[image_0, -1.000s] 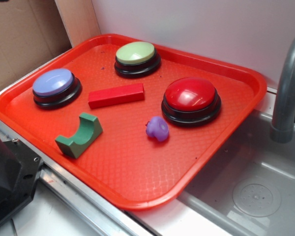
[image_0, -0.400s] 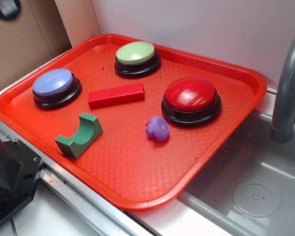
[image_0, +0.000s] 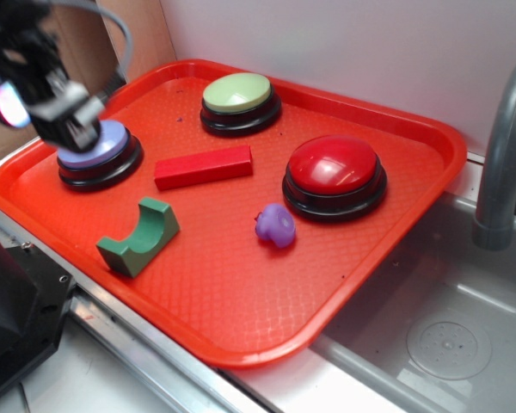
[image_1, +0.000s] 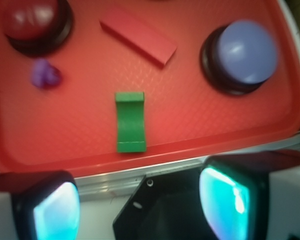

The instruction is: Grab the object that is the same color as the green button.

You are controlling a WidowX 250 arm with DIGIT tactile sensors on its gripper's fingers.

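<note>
Here, my gripper (image_0: 64, 120) hangs spread and empty above the tray's near edge, well apart from the green arch block (image_1: 130, 122) on the red tray (image_0: 241, 318).

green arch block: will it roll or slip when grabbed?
The dark green arch-cut block looks rigid and lies on a flat face on the textured red tray, so rolling seems unlikely. Its concave top may seat pads poorly; the flat sides look safer.
</note>
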